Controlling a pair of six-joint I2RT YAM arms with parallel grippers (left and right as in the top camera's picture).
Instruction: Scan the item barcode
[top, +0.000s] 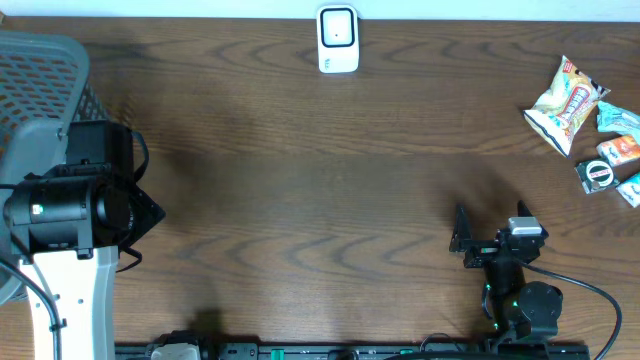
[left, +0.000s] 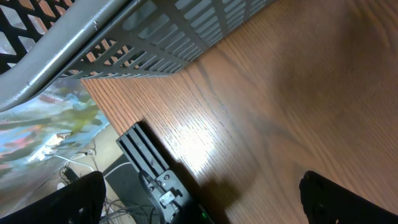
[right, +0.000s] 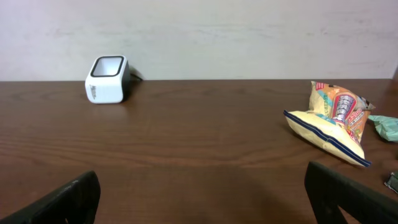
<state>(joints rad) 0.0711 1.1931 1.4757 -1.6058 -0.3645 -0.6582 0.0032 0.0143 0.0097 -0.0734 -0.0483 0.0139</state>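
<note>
Snacks lay clustered at the far right edge of the table in the overhead view: a yellow snack bag with its long axis slanting from near-left to far-right, and several small packets just beside it toward the edge. The white barcode scanner stood at the far edge, near the middle. The right gripper sat near the front edge with its fingers spread wide and empty, the bag ahead of it and off to its right; it was plainly the nearer arm. The left arm hung well apart from the bag, beside a grey mesh basket at the left end. In the left wrist view, the left gripper showed both fingers set wide apart, nothing between them, over bare wood by the basket wall. In the right wrist view, the right gripper's two dark fingers framed the bottom corners, spread and empty; the bag lay ahead-right, its short end facing the camera, the scanner ahead-left. Open table lay between all three, so a reach and a carry across looked unobstructed.
</note>
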